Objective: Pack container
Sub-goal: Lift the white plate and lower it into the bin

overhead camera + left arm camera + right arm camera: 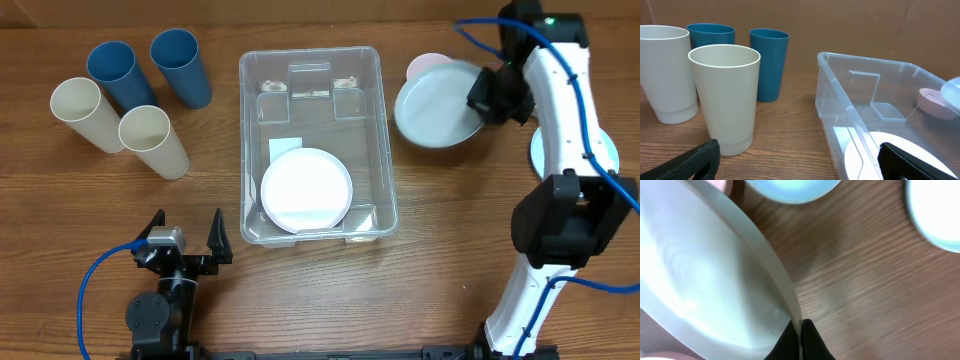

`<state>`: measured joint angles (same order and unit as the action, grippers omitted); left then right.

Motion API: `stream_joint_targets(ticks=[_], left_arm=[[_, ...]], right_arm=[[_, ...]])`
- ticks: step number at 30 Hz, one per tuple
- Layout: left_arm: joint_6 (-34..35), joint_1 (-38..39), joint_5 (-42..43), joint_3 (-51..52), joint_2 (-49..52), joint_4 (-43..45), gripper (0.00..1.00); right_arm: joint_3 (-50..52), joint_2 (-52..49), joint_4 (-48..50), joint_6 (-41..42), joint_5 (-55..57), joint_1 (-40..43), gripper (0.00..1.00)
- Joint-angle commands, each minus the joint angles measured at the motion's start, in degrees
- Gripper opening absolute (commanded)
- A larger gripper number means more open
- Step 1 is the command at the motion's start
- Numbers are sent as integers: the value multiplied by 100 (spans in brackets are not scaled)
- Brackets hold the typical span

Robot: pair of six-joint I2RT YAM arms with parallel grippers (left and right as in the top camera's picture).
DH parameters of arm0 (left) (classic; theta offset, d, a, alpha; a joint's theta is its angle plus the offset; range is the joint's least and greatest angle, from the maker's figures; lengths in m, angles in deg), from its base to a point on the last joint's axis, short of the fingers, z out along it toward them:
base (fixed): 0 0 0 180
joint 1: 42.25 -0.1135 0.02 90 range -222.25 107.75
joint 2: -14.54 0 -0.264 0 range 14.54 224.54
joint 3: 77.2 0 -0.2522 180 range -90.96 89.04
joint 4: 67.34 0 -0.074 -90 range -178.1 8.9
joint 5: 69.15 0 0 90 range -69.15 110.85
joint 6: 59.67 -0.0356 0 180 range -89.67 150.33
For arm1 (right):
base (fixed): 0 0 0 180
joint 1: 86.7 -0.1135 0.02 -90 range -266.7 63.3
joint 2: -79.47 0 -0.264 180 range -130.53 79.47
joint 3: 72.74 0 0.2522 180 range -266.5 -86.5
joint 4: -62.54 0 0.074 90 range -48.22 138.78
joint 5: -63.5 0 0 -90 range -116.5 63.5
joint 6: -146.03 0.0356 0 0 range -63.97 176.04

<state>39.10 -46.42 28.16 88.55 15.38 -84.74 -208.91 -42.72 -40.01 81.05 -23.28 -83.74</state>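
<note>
Container [312, 118] seen overhead; wrist view shows right hand [801, 330] pinching plate [700, 265].

On a brown wood-grain table [450, 230]: a clear rectangular plastic bin [310, 62] with a white label [285, 147], a white round plate [306, 190], two dark blue plastic cups [182, 66], two cream plastic cups [153, 140], a pale grey-green round plate [430, 110], a pink round bowl [424, 64] and a light blue round plate [537, 152].
</note>
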Motion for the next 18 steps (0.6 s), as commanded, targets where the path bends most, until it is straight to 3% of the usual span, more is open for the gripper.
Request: stream_joint_targets(ticks=[1, 5, 10, 14, 18], left_arm=[[-68, -37, -2, 22, -52, -15, 100], [-68, -37, -2, 22, -52, -15, 100], [-68, -37, -2, 22, -52, -15, 100], [-68, -37, -2, 22, -52, -15, 100], [-68, -37, -2, 22, -52, -15, 100]], right_arm=[[-981, 251, -221, 11, 236, 153, 4], [-1930, 254, -599, 9, 157, 149, 4], [-2284, 284, -826, -398, -387, -166, 4], [-2284, 304, -826, -839, -813, -942, 4], [-2033, 304, -826, -1008, -516, -2120, 4]])
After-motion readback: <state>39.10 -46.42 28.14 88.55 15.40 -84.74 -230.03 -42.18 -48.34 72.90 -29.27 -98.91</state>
